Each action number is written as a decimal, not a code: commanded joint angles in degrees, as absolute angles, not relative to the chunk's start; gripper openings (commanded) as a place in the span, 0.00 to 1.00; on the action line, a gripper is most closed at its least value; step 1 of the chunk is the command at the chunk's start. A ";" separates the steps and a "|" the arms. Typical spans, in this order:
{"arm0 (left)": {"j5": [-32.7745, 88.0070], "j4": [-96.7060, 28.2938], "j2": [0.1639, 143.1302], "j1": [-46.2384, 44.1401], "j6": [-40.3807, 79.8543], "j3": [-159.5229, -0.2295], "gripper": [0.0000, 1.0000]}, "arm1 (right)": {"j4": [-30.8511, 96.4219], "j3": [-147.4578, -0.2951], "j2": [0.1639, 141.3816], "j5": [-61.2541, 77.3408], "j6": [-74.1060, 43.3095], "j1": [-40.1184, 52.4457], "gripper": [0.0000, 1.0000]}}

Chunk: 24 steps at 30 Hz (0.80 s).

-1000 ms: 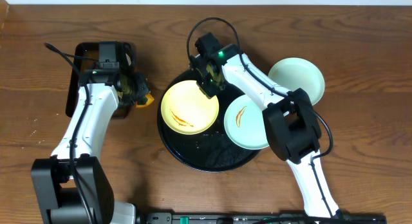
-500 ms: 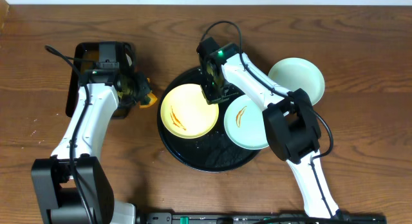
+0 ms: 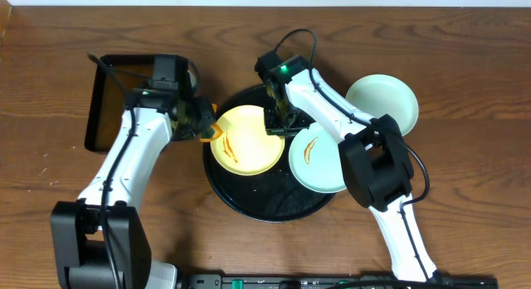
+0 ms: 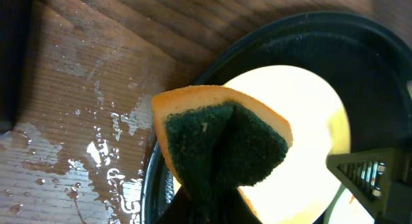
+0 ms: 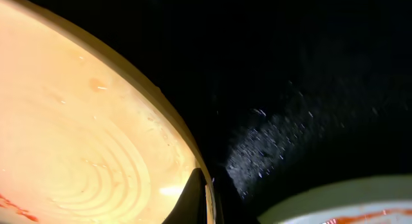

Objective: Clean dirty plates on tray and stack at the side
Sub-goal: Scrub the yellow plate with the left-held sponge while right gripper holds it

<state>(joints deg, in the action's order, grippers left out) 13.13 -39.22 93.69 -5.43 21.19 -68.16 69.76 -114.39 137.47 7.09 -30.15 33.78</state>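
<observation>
The pale yellow plate point(image 3: 245, 139) with an orange-brown smear lies on the left of the round black tray point(image 3: 270, 202). It also shows in the left wrist view point(image 4: 309, 140) and the right wrist view point(image 5: 77, 134). My right gripper point(image 3: 278, 125) is shut on the yellow plate's right rim point(image 5: 203, 198). My left gripper point(image 3: 202, 121) is shut on an orange sponge with a dark green pad point(image 4: 225, 143), held above the yellow plate's left edge. A mint-blue plate point(image 3: 319, 160) with a smear lies on the tray's right. Another mint-blue plate point(image 3: 383, 100) lies on the table right of the tray.
A rectangular black tray point(image 3: 116, 94) with a brownish inside stands at the left. Water drops lie on the wooden table point(image 4: 103, 153) left of the round tray. The tray's surface point(image 5: 296, 121) looks wet.
My left gripper has moved right with the sponge from the rectangular tray to the yellow plate's left edge. My right gripper has moved across to the yellow plate's right rim.
</observation>
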 commanded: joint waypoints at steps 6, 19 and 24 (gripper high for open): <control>10.04 -39.07 95.42 -9.89 21.06 -68.47 0.08 | 68.23 -114.28 139.09 1.96 -34.26 32.64 0.01; 13.58 -35.31 103.22 -13.63 27.77 -68.47 0.08 | 68.12 -114.28 139.09 1.93 -40.29 34.11 0.02; 14.57 -34.74 104.38 -13.87 30.96 -68.47 0.08 | 67.68 -114.28 139.09 1.91 -40.51 34.11 0.02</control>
